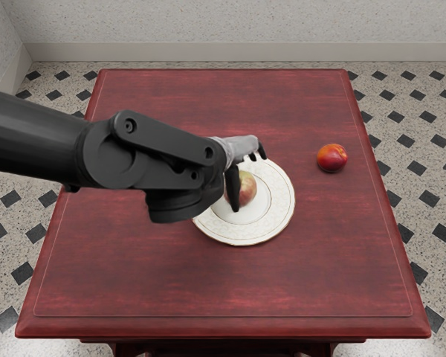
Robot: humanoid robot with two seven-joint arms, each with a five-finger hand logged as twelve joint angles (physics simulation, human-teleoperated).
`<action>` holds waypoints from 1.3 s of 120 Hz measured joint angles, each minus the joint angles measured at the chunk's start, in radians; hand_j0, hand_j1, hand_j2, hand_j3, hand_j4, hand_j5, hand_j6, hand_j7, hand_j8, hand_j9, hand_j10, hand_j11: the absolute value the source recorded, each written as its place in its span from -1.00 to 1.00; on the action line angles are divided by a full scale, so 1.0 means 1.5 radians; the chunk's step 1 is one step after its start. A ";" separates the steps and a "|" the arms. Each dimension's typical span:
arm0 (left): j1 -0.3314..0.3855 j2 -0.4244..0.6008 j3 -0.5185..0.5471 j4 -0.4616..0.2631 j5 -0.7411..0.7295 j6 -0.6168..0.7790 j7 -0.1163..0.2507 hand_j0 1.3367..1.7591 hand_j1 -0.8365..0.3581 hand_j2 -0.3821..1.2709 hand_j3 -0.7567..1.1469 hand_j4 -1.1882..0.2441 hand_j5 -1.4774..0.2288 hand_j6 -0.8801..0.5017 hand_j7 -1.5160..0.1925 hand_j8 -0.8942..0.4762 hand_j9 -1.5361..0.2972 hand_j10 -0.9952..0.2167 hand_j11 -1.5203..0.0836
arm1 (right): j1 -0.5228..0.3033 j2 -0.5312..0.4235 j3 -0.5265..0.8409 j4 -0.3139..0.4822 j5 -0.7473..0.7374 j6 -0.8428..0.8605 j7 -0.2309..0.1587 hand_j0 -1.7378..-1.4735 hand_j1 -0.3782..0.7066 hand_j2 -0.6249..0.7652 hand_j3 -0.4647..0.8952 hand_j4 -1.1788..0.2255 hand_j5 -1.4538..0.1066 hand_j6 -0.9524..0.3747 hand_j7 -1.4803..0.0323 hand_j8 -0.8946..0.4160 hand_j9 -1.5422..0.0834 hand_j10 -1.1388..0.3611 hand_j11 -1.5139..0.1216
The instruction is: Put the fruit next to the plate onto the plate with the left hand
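A yellow-red round fruit sits at the centre of the white round plate, mid-worktop on dark red wood. The left hand reaches over it from 9 o'clock. I cannot tell whether its fingers are grasping or released. A second red fruit lies well apart at the plate's 2 o'clock.

The left hand is at the fruit on the plate, a second fruit lying apart rightward.
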 joint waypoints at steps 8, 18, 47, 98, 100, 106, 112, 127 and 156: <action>0.004 0.000 -0.014 0.001 0.001 -0.021 -0.002 0.52 0.46 -0.47 -0.20 0.30 0.33 -0.10 0.37 -0.08 0.30 0.20 0.46 | 0.000 0.000 0.000 0.000 0.000 0.000 0.000 -0.40 -0.87 -0.11 -0.32 0.63 0.80 0.38 0.90 0.31 0.84 0.47 0.80; 0.011 0.059 -0.032 0.002 0.003 -0.061 -0.011 0.52 0.47 -0.47 -0.20 0.30 0.33 -0.10 0.38 -0.07 0.30 0.21 0.47 | 0.000 0.000 0.000 0.000 0.000 0.000 0.000 -0.40 -0.87 -0.11 -0.32 0.63 0.80 0.38 0.90 0.31 0.84 0.47 0.80; 0.121 0.233 -0.156 0.014 0.028 -0.236 -0.034 0.52 0.47 -0.47 -0.20 0.30 0.34 -0.09 0.39 -0.07 0.31 0.22 0.48 | 0.000 0.000 0.000 0.000 0.000 0.000 0.000 -0.40 -0.87 -0.11 -0.32 0.63 0.80 0.38 0.90 0.31 0.84 0.47 0.79; 0.371 0.513 -0.498 0.081 -0.007 -0.632 -0.037 0.52 0.48 -0.48 -0.20 0.31 0.35 -0.09 0.39 -0.06 0.32 0.22 0.49 | 0.000 0.000 0.000 0.000 0.000 0.000 0.000 -0.40 -0.87 -0.11 -0.32 0.63 0.80 0.38 0.90 0.31 0.84 0.47 0.79; 0.379 0.515 -0.507 0.091 -0.016 -0.640 -0.037 0.52 0.48 -0.48 -0.20 0.31 0.35 -0.09 0.39 -0.06 0.32 0.22 0.49 | 0.000 0.000 0.000 0.000 0.000 0.000 0.000 -0.40 -0.87 -0.11 -0.32 0.63 0.80 0.38 0.90 0.31 0.84 0.47 0.79; 0.399 0.527 -0.527 0.125 -0.044 -0.659 -0.037 0.52 0.48 -0.48 -0.20 0.31 0.35 -0.09 0.39 -0.06 0.32 0.22 0.49 | 0.000 0.000 0.000 0.000 0.000 0.000 0.000 -0.40 -0.87 -0.11 -0.32 0.63 0.80 0.38 0.90 0.31 0.84 0.47 0.79; 0.433 0.550 -0.544 0.149 -0.073 -0.671 -0.037 0.52 0.48 -0.48 -0.20 0.31 0.35 -0.09 0.39 -0.06 0.32 0.23 0.49 | 0.000 0.000 0.000 0.000 0.000 0.000 0.000 -0.40 -0.87 -0.11 -0.32 0.63 0.80 0.38 0.90 0.31 0.84 0.47 0.79; 0.484 0.586 -0.574 0.190 -0.145 -0.684 -0.037 0.52 0.48 -0.48 -0.20 0.31 0.35 -0.09 0.39 -0.06 0.32 0.23 0.49 | 0.000 0.000 0.000 0.000 0.000 0.000 0.000 -0.40 -0.87 -0.11 -0.32 0.63 0.80 0.38 0.90 0.31 0.84 0.47 0.79; 0.540 0.610 -0.586 0.229 -0.219 -0.689 -0.037 0.52 0.48 -0.48 -0.20 0.31 0.35 -0.09 0.39 -0.06 0.32 0.23 0.49 | 0.000 0.000 0.000 0.000 0.000 0.000 0.000 -0.40 -0.87 -0.11 -0.32 0.63 0.80 0.38 0.90 0.31 0.84 0.47 0.80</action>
